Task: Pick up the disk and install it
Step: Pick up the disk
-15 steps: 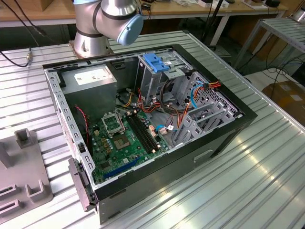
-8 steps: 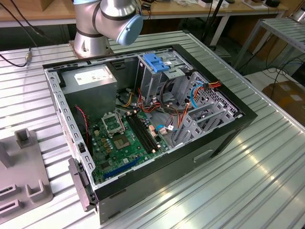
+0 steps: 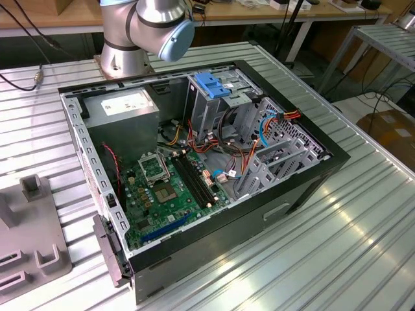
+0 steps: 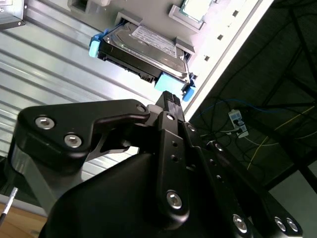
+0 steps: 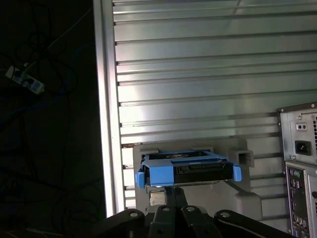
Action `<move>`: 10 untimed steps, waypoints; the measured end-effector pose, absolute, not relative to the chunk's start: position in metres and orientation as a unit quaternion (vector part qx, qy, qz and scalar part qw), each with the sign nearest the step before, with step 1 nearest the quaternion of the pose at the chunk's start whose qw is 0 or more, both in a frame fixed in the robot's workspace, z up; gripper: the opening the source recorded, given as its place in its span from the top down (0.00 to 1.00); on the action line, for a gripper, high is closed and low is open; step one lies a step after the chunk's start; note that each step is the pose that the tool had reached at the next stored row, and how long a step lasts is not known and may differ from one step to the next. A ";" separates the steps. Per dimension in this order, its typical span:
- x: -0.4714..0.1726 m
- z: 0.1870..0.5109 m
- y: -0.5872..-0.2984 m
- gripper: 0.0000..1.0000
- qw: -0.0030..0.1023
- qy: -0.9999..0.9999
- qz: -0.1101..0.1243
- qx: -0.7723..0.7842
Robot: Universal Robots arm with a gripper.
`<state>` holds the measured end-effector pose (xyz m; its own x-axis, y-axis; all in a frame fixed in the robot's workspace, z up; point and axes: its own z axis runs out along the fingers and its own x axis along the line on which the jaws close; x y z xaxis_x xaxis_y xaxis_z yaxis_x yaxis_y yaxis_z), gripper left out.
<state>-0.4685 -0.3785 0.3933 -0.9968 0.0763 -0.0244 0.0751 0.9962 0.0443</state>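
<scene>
You've got one disk (image 4: pixel 143 44), one grey holder (image 5: pixel 247 198), one open computer case (image 3: pixel 305 188), one motherboard (image 3: pixel 168 194), one power supply (image 3: pixel 123 107), one blue latch piece (image 3: pixel 213 84), one robot arm (image 3: pixel 149 26) and one gripper (image 5: pixel 168 192)

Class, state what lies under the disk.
A grey holder sits under the disk, resting on the ribbed metal table. A part of the holder near one edge is covered by the disk.

I see an open computer case (image 3: pixel 311 175) on the ribbed metal table (image 3: pixel 337 253) — green motherboard (image 3: pixel 165 191) on its floor, grey power supply (image 3: pixel 123 107) in one corner, a blue latch (image 3: pixel 214 84) atop the drive cage (image 3: pixel 206 113). A grey fixture block (image 3: pixel 32 240) lies near the case, at the exterior view's left.
</scene>
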 end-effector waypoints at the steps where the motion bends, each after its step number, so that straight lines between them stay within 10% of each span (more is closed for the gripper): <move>1: -0.469 0.393 -0.379 0.90 0.013 0.999 0.022 0.038; 10: -0.469 0.393 -0.379 0.90 0.013 1.000 0.022 0.013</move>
